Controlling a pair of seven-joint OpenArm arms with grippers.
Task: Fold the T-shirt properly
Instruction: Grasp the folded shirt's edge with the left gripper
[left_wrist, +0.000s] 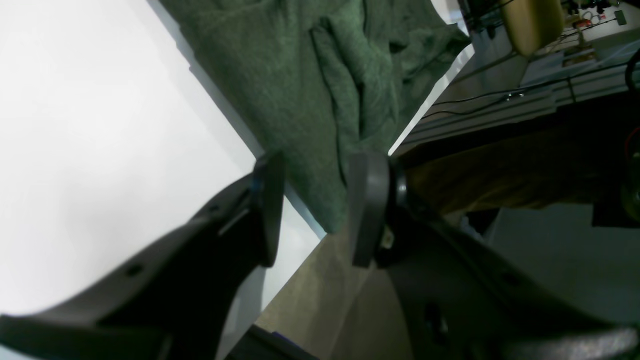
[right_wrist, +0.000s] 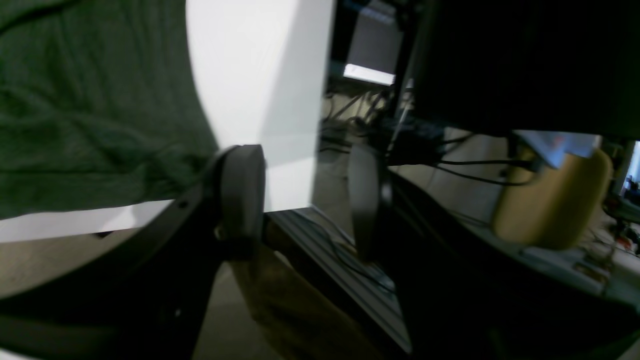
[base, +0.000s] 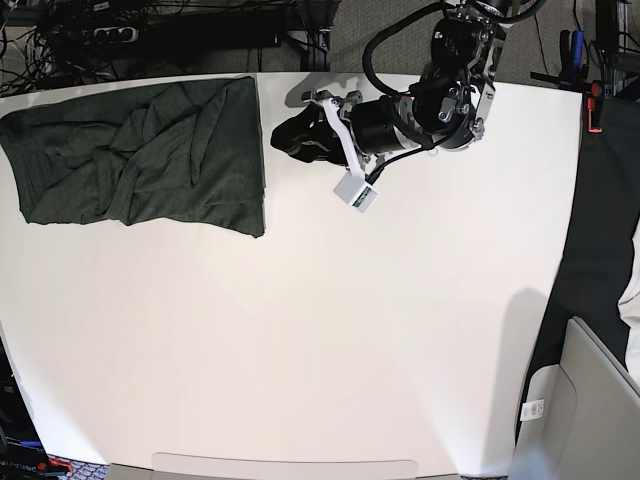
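Left wrist view: the shirt (left_wrist: 320, 100) fills the upper middle of the frame, rumpled, with a thick fold running down its centre. Its long left edge lies straight on the white table (left_wrist: 100, 150), which is bare over the whole left half. The table edge runs diagonally from the upper right down toward the lower middle, and the shirt's lower tip reaches that edge between the fingers. Beyond the edge, at right, are dark floor, cables and shelving. The left gripper (left_wrist: 312, 205) stands moderately open, its two dark fingers (left_wrist: 367, 210) apart, with shirt cloth seen in the gap behind them; whether a pad touches the cloth cannot be told.

Right wrist view: the shirt (right_wrist: 90, 105) takes the upper left, its curved edge meeting a strip of bare table (right_wrist: 255, 75) in the upper middle. The table ends at a straight edge in mid-frame; right of it is dark clutter, cables and a blurred tan object (right_wrist: 550, 200). The right gripper (right_wrist: 302, 195) is fairly wide, nothing between its fingers; the left-hand finger (right_wrist: 242, 192) sits just beside the shirt's lower edge.

Base view: the shirt (base: 140, 155) lies folded into a rough rectangle in the upper left corner of the table (base: 330, 350), its top near the far edge. The rest of the tabletop is bare. One arm reaches in from the top; its gripper (base: 290, 135) hangs just right of the shirt's right edge, its opening not clear here.
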